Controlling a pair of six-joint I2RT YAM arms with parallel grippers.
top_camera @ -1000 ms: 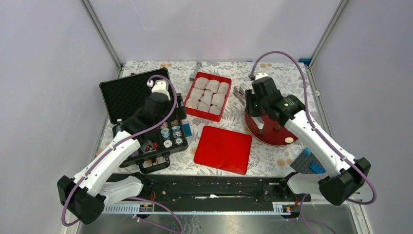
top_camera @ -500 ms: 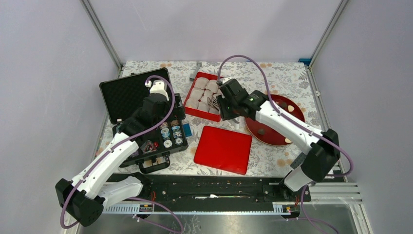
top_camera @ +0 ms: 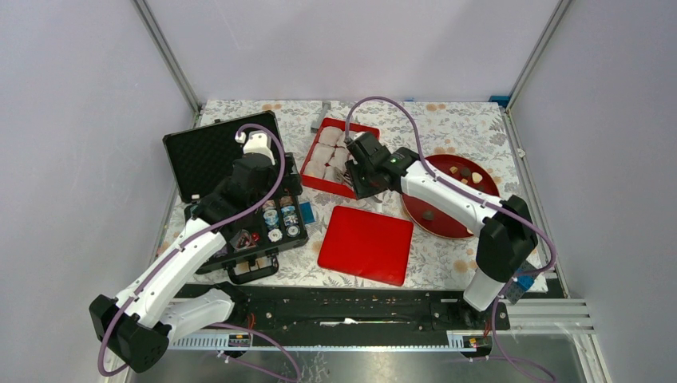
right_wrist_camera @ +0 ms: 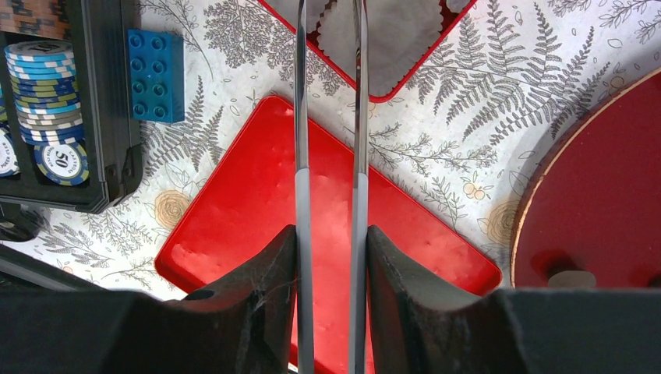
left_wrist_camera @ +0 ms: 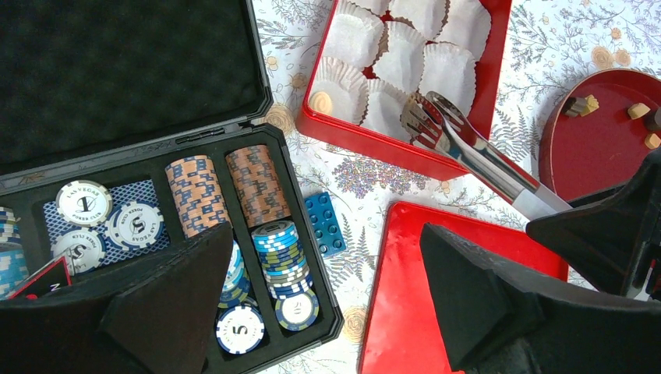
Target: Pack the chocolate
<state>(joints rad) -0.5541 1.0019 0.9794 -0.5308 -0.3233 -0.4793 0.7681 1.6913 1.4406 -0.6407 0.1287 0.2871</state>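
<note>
My right gripper [top_camera: 365, 172] [right_wrist_camera: 331, 234] is shut on the grey handles of metal tongs [left_wrist_camera: 475, 152] [right_wrist_camera: 300, 117]. The tong tips hang over the white paper cups [left_wrist_camera: 405, 62] at the near edge of the red box [top_camera: 363, 128] [left_wrist_camera: 366, 148]; no chocolate shows between them. One pale tan chocolate [left_wrist_camera: 319, 101] lies in a cup at the box's near-left corner. More chocolate lumps [top_camera: 463, 172] [left_wrist_camera: 581, 105] lie on the dark red round plate [top_camera: 451, 227] [left_wrist_camera: 592, 156]. My left gripper [top_camera: 254, 171] [left_wrist_camera: 326, 234] stands open over the right end of the poker chip case, with nothing in it.
The open black case [top_camera: 207, 155] with chip stacks [left_wrist_camera: 281, 249] sits at the left. A blue brick [top_camera: 306, 212] [left_wrist_camera: 325, 222] lies beside it. The red box lid [top_camera: 366, 243] [right_wrist_camera: 234, 226] lies flat in front of the box. More blue bricks [top_camera: 520, 283] sit near the right arm's base.
My right arm swung left from over the round plate to the red box, carrying the tongs. The left arm barely moved.
</note>
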